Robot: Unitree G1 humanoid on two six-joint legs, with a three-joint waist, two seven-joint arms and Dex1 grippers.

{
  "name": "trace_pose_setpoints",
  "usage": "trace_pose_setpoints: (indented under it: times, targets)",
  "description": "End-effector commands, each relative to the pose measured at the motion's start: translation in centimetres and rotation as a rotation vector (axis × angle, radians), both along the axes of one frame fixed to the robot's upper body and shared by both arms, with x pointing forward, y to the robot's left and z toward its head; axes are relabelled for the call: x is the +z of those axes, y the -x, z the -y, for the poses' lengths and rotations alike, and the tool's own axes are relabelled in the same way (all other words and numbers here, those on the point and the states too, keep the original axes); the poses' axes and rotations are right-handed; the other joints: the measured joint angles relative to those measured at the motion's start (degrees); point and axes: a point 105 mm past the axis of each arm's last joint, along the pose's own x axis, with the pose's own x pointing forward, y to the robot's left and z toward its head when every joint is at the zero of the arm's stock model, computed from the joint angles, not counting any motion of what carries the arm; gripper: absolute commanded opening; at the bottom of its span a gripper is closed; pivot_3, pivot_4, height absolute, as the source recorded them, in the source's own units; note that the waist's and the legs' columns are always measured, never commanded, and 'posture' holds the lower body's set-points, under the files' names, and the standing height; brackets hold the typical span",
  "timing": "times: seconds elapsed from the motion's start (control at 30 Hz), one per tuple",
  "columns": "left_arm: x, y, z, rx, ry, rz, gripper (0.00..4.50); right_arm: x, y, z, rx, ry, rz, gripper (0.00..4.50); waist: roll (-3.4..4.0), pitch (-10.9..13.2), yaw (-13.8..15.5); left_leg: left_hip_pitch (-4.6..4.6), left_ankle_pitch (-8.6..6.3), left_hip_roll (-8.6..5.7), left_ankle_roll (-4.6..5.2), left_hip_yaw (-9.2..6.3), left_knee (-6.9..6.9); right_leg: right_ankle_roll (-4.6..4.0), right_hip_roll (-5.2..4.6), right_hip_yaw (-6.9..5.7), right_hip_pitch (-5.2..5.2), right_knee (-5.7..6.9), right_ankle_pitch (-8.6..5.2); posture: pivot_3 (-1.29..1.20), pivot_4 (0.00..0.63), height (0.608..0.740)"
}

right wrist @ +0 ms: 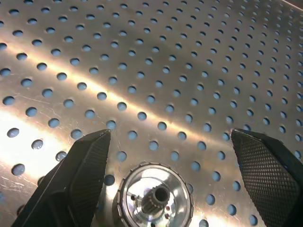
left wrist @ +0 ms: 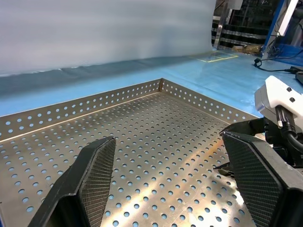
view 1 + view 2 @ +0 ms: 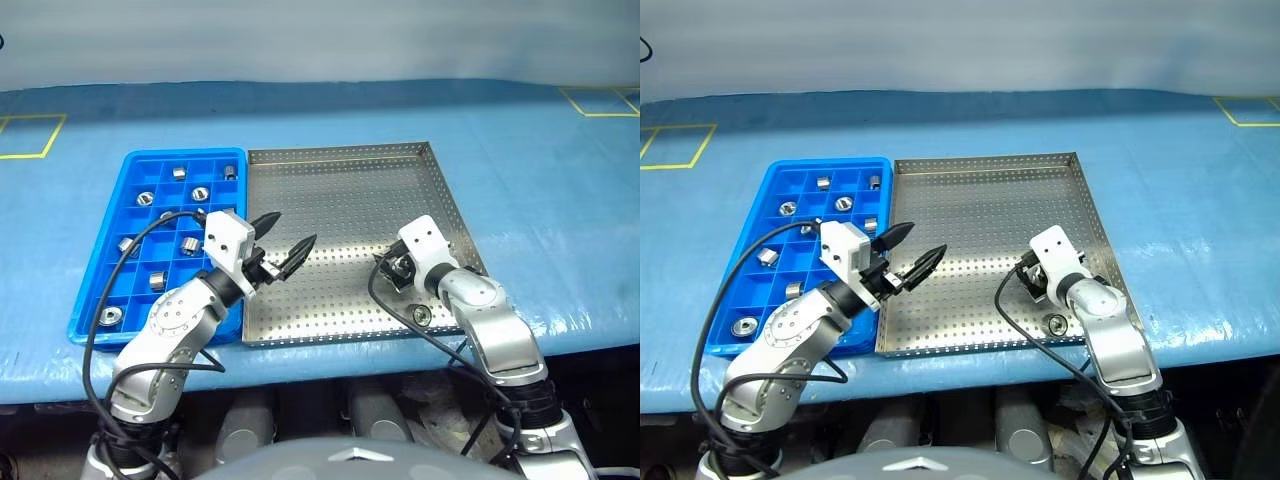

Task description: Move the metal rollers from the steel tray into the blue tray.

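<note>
Risk gathers around the right gripper (image 1: 165,184), whose black fingers stand spread and grasp nothing; the last roller (image 1: 155,196) left in the steel tray (image 3: 350,190) lies flat, hole upward, just under and between those fingers, nearer one of them than the other; if they close from this offset, I judge the nearer finger may meet the roller first and push it sliding across the slick perforated floor, or the pads may catch only its upper edge and squirt it out; the roller also sits close to the tray's near rim, beneath the wrist, so a finger coming down steeply could strike the rim or the perforated floor before it reaches the part; whether the fingertips already touch the floor cannot be told. The left gripper (image 3: 283,243) hovers released and empty over the steel tray, just beside its border with the blue tray (image 3: 95,300), its tips pointing toward the right arm; the two grippers are near each other, so a lift and carry toward the blue tray could bring them together. Several metal rollers (image 3: 190,245) already sit in separate compartments behind the left gripper; a careless drop could land on a taken cell or on a divider and bounce away.
</note>
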Motion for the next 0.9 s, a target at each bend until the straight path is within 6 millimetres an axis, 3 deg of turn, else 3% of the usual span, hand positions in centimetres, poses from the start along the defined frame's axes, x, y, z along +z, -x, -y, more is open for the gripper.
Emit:
trace_pose_setpoints:
  times: [0.03,0.23,0.33,0.53,0.73,0.9]
  targets:
    - [0.6,0.0,0.1,-0.011,0.002,0.029,3.95,0.3,0.3,0.6,-0.016,-0.004,0.004,4.29,0.0,0.0,-0.07,0.0,0.0,0.0,0.0,0.01,0.0,0.0,0.0,0.01,0.0,0.0,0.0,-0.13,0.15,0.74]
    - [0.5,-0.1,0.2,-0.017,-0.004,0.03,3.95,0.3,0.9,0.5,-0.011,-0.021,-0.013,4.29,-0.02,-0.02,-0.19,0.03,-0.01,0.0,0.02,0.06,0.01,0.03,0.01,0.06,0.01,0.0,0.02,-0.14,0.15,0.74]
    - [0.5,-0.1,0.2,-0.02,-0.006,0.032,3.95,-0.2,1.2,0.7,-0.025,-0.033,-0.045,3.65,-0.03,-0.02,-0.21,0.03,-0.01,0.0,0.02,0.08,0.02,0.05,0.01,0.08,0.01,0.0,0.03,-0.14,0.15,0.74]
    - [0.6,-0.2,0.2,-0.018,-0.006,0.035,3.95,-0.1,1.1,-0.1,-0.008,-0.047,-0.044,1.8,-0.06,-0.04,-0.2,0.04,-0.02,0.0,0.04,0.12,0.07,0.1,0.01,0.12,0.02,0.0,0.06,-0.14,0.15,0.74]
    - [0.6,-0.1,0.2,-0.011,-0.003,0.035,3.95,0.3,0.7,-0.7,0.004,-0.066,-0.022,1.75,-0.06,-0.04,-0.23,0.06,-0.03,0.01,0.05,0.18,0.09,0.14,0.02,0.16,0.02,0.0,0.08,-0.13,0.15,0.74]
    - [0.8,-0.2,-0.2,0.021,0.011,0.046,3.95,2.1,-0.1,-2.3,0.061,-0.08,0.065,1.75,-0.06,-0.04,-0.28,0.05,-0.03,0.02,0.05,0.21,0.08,0.14,0.04,0.2,-0.01,0.01,0.08,-0.12,0.15,0.74]
